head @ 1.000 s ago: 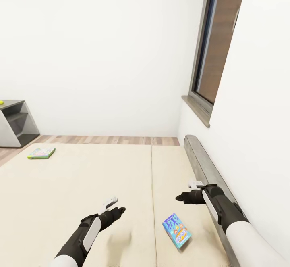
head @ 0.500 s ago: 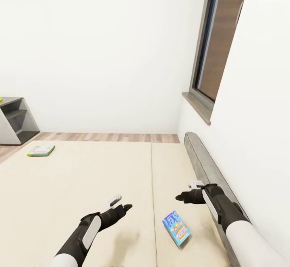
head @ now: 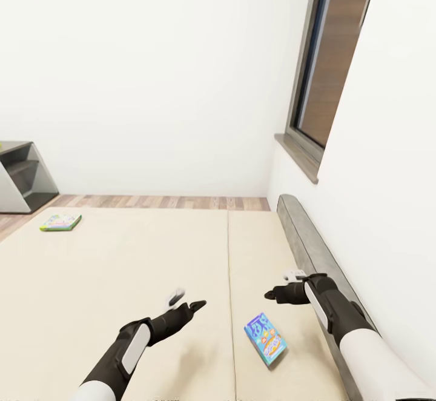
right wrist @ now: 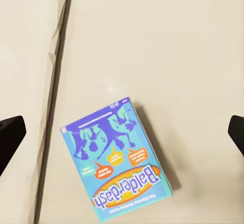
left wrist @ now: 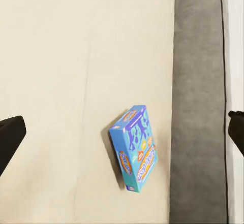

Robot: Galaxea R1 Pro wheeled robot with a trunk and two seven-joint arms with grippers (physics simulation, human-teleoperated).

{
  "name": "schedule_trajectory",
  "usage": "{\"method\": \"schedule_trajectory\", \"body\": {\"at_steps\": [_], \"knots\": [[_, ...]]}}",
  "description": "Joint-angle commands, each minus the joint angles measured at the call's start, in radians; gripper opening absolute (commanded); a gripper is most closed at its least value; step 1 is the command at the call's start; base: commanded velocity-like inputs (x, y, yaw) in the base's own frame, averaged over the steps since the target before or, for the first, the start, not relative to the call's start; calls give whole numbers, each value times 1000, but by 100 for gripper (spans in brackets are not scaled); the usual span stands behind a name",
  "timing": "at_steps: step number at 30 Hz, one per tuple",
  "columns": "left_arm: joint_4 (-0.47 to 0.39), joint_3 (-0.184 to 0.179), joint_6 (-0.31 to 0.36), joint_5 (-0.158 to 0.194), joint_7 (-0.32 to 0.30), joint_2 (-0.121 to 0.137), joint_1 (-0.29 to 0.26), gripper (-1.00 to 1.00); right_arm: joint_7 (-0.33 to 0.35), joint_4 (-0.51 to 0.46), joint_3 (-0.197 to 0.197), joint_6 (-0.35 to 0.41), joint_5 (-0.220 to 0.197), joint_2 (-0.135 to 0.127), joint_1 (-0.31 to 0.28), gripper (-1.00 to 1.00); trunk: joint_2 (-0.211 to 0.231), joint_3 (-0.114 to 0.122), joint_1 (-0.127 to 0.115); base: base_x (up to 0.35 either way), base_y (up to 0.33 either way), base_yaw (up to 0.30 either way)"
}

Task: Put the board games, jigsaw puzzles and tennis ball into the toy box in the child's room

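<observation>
So the bed (head: 121, 268) takes up most of the head view, a big cream mattress with a seam running front to back and a grey headboard (head: 303, 243) along its right edge under the window (head: 330, 68). Two of the games are on it. The green-and-white game box (head: 60, 222) is way off at the far left corner of the bed, near a grey shelf unit (head: 21, 177), well apart from both arms. The blue game box (head: 265, 339) is the one that matters right now: it lies flat near the front right part of the bed, just right of the seam and close to the headboard, lettered "Balderdash" in the right wrist view (right wrist: 119, 158).

Key relation: the blue box sits between the two arms, but closer to the right gripper (head: 275, 295), which hovers just beyond it, toward the headboard side. The left gripper (head: 188, 304) is on the other side of the seam, a bit further away. The box's long axis runs roughly front to back, skewed a little.

Both wrist cameras show the fingertips spread wide at the frame edges with nothing between them, so both grippers are open and empty. My guess is the right arm has the shorter reach, and would want to close across the box's short side.
</observation>
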Motion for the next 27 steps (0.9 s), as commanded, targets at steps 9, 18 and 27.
{"method": "schedule_trajectory", "body": {"at_steps": [9, 18, 27], "knots": [[5, 10, 12, 5, -72, 0, -1, 100, 4, -1, 1, 14, 0, -4, -11, 100, -1, -16, 0, 0, 0, 0], [8, 12, 12, 4, -96, 1, -1, 100, 16, -1, 0, 25, -1, -7, -21, 100, -1, -30, 0, 0, 0, 0], [10, 21, 12, 4, -103, 1, -1, 100, 101, -1, -1, 77, 1, -21, -42, 100, -1, -45, 0, 0, 0, 0]]}}
